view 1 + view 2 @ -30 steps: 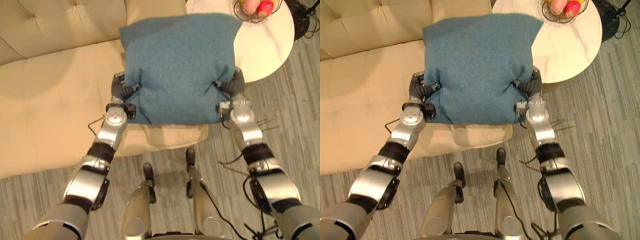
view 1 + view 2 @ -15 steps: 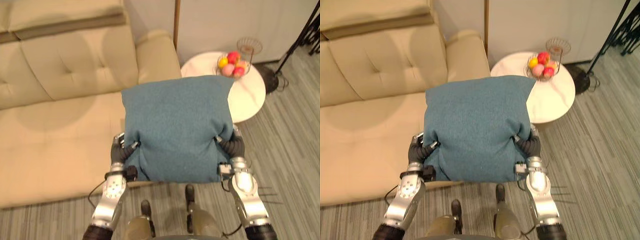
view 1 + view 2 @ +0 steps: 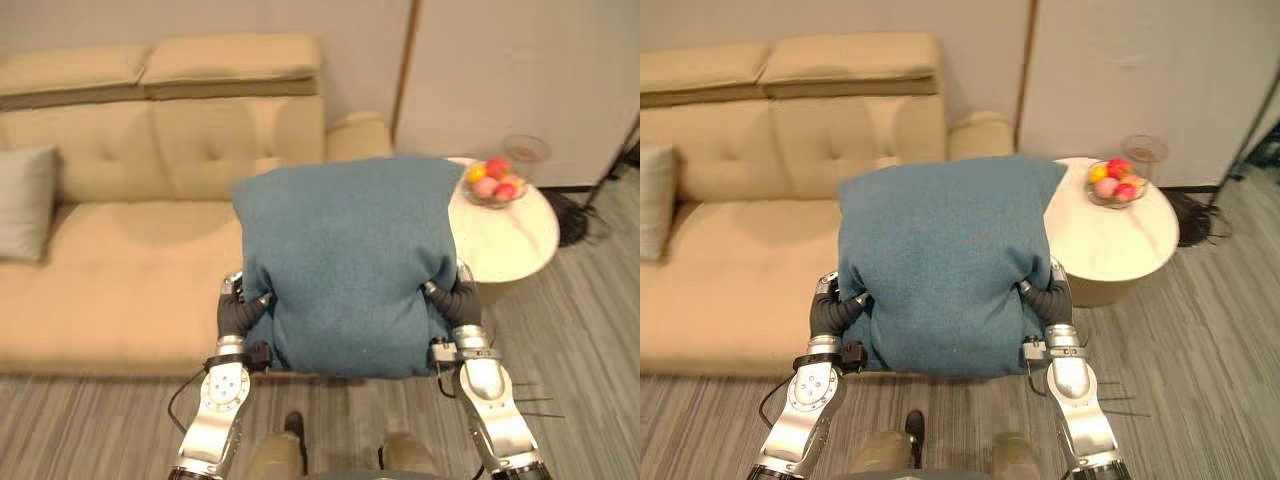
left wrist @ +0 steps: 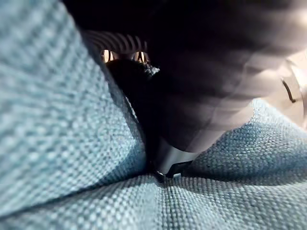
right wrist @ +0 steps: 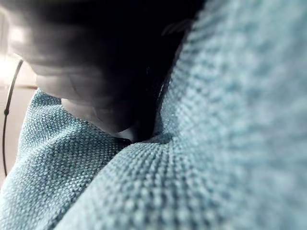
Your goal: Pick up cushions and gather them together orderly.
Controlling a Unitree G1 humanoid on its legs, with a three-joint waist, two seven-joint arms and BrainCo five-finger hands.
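"Where's the big blue cloth cushion (image 3: 345,260)?"

"Up off the seat, between the left hand (image 3: 238,314) and the right hand (image 3: 455,305). I can tell they're curled."

"Which way should it go?"

"Probably left. The pale grey cushion (image 3: 25,203) sits far off at that end of the tan sofa (image 3: 130,280)."

Camera has lifted
Blue cushion (image 3: 345,265) seems clear of the sofa (image 3: 120,280) now; a grey cushion (image 3: 25,200) has come into view.
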